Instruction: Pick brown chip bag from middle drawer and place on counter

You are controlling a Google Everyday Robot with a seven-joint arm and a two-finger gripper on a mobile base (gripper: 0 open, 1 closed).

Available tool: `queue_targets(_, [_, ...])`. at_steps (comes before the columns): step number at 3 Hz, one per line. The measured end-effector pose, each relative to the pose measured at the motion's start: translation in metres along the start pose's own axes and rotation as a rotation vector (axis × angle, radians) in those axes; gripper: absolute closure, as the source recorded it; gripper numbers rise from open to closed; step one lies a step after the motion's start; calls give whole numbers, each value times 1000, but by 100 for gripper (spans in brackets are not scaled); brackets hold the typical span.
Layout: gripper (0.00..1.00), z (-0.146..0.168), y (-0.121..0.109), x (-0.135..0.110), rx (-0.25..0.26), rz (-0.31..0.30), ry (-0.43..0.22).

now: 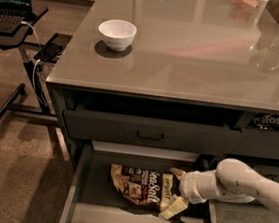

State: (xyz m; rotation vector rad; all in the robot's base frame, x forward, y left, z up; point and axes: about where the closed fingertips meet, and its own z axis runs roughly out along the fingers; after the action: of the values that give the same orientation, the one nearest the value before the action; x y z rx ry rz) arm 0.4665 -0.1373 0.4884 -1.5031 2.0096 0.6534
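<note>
The brown chip bag point(138, 185) lies flat in the open middle drawer point(139, 220), dark brown with a pale right end and white "Sea Salt" lettering. My gripper point(173, 192) reaches in from the right on a white arm and sits at the bag's right end. Its pale fingers point(174, 207) are spread apart, one behind and one in front of the bag's end. The bag rests on the drawer floor. The counter point(187, 43) spreads above the drawers, glossy grey-taupe.
A white bowl point(117, 33) stands on the counter's left part. A closed drawer front with a black handle point(150, 134) sits just above the open drawer. A laptop stand with cables point(25, 35) is at the left. Objects stand at the counter's far right corner.
</note>
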Motion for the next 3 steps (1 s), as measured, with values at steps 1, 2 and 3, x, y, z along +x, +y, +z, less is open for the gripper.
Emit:
queue_targets(1, [0, 34, 5, 7, -44, -13, -51])
queue_targets(2, [0, 69, -1, 13, -48, -30, -74])
queue_targets(3, [0, 92, -12, 21, 26, -31, -58])
